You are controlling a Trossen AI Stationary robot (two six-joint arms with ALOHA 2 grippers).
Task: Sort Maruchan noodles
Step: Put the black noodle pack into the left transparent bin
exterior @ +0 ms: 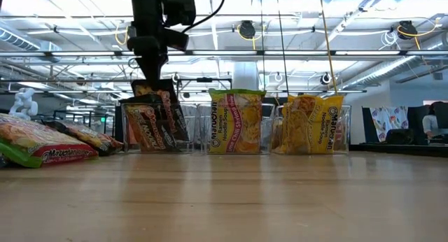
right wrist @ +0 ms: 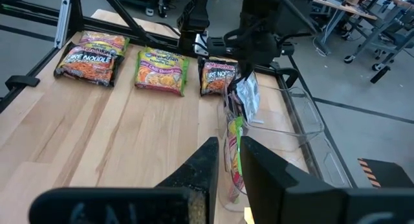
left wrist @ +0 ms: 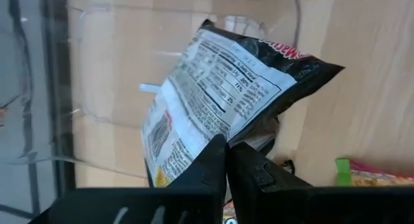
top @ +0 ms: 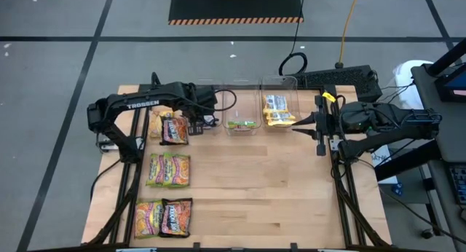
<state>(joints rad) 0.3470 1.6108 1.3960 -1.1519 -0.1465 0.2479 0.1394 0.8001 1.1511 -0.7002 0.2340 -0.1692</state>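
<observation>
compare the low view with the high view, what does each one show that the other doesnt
Only the low view shows the packets standing upright in the three clear bins, labels readable, and the left gripper pinching a black packet over the leftmost bin.

Only the high view shows the right gripper waiting beside the yellow bin, and six unsorted packets lying in pairs.

Both show the bins and the wooden table.

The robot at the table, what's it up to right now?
It's sorting ramen packets into clear bins by colour. The left gripper holds a black packet by its edge over the leftmost bin. The green bin and yellow bin already hold packets. The right gripper waits beside them. More packets lie on the table's left.
</observation>
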